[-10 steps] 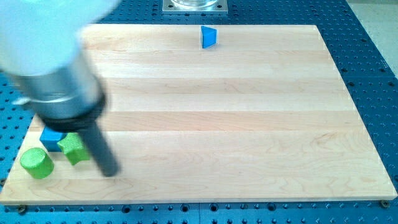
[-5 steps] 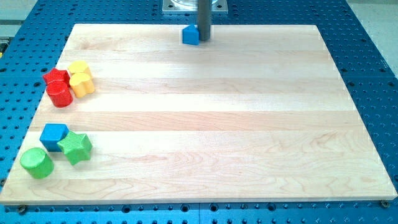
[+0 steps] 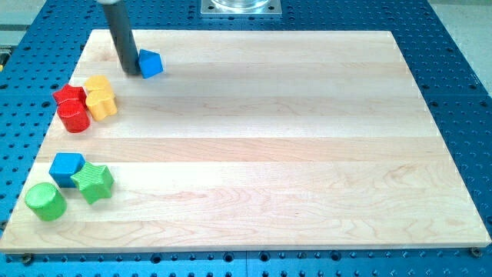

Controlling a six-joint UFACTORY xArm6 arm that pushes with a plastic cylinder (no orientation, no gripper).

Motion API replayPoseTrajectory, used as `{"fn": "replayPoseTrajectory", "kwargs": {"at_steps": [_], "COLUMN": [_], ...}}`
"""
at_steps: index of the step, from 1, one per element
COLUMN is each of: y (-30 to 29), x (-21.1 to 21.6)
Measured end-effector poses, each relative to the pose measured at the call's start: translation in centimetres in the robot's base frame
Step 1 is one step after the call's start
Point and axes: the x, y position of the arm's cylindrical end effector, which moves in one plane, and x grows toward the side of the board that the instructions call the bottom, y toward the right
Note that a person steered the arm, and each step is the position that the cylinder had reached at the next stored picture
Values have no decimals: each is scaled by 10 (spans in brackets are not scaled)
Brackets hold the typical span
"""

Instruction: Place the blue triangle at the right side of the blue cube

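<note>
The blue triangle (image 3: pixel 151 63) lies near the view's top left of the wooden board. My tip (image 3: pixel 131 72) stands right beside it on its left, touching or almost touching. The blue cube (image 3: pixel 67 166) sits near the board's left edge toward the view's bottom, far below the triangle.
A green star (image 3: pixel 94 181) touches the blue cube's lower right. A green cylinder (image 3: pixel 44 201) lies below the cube. A red star (image 3: pixel 69 95), a red cylinder (image 3: pixel 74 117) and two yellow blocks (image 3: pixel 100 96) cluster at the left edge, just below my tip.
The blue triangle has slid left along the top of the board. My rod has gone from the triangle's right side to its left side.
</note>
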Motion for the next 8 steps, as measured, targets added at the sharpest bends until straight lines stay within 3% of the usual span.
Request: {"fn": "replayPoseTrajectory", "kwargs": {"at_steps": [1,2,3,4,5,6,7,8], "y": [-18,-53,30,58,16,63,12,-49], "x": [-15,-56,-75,-36,13,-36,-72,-50]}}
